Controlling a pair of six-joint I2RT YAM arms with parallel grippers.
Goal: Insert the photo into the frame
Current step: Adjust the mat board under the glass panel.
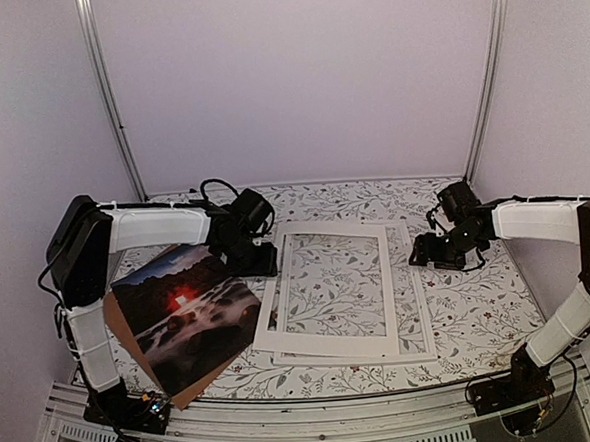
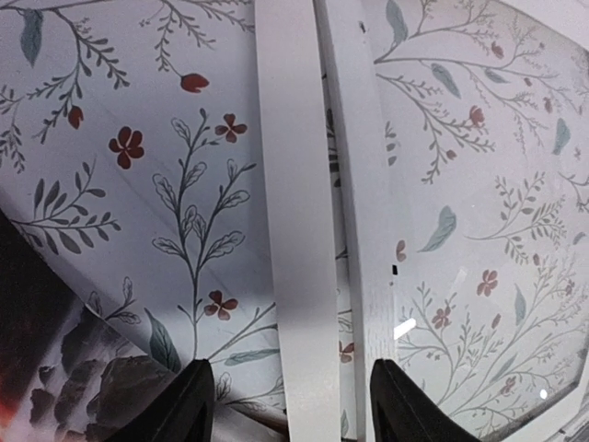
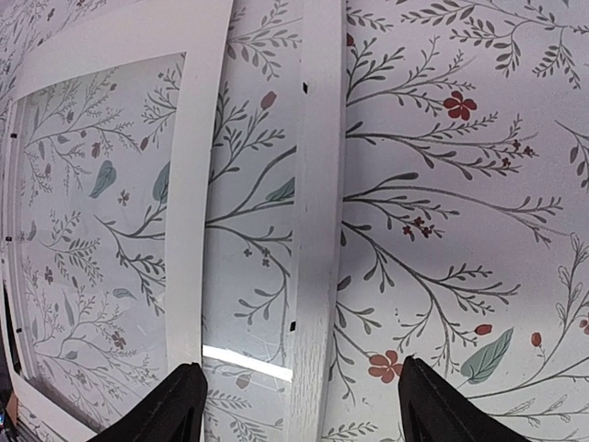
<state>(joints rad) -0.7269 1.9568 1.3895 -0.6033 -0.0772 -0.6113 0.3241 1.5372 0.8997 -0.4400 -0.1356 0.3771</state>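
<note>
Two claws released and empty: left gripper, right gripper; glossy rectangular photo lies near narrow-edged white frame.

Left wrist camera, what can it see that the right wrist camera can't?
Only the left wrist view clearly shows part of the photo, dark rocks with a bit of red. Only the right wrist view shows window corners of the white mat. Both show a strip of that mat, the frame with its white edge and clear pane, and the flowery tablecloth.
</note>
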